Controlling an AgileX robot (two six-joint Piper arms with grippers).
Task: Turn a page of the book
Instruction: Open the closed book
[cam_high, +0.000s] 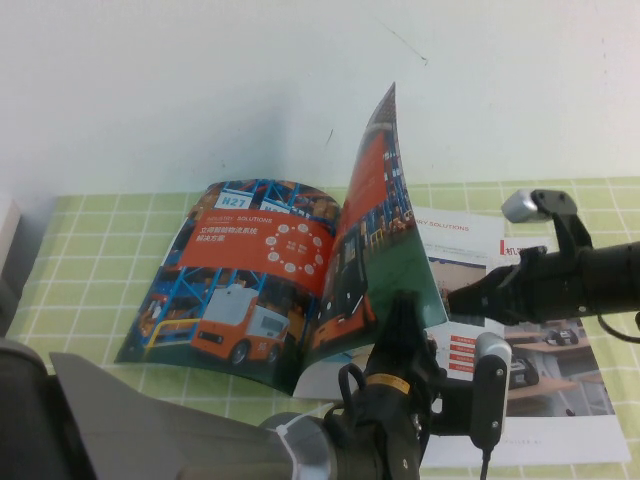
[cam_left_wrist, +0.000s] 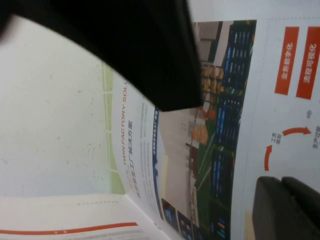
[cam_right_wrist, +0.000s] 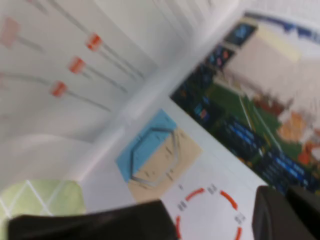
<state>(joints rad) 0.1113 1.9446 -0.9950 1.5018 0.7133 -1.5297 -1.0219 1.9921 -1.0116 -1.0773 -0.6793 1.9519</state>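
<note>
We see the right gripper (cam_high: 455, 298) at the lifted page (cam_high: 378, 210), though we cannot tell whether its fingers pinch the sheet. The left gripper (cam_high: 405, 330) hovers low over the book (cam_high: 250, 285); its finger spread is unclear too. The book lies open on the green checked cloth (cam_high: 90, 260), headed "SOLUTIONS", with "N27" above the racks. A white booklet (cam_high: 540, 400) sits underneath.

Green checked cloth (cam_high: 90, 255) covers the surface; white booklet (cam_high: 560, 400) lies flat at right; white wall (cam_high: 200, 90) behind.
</note>
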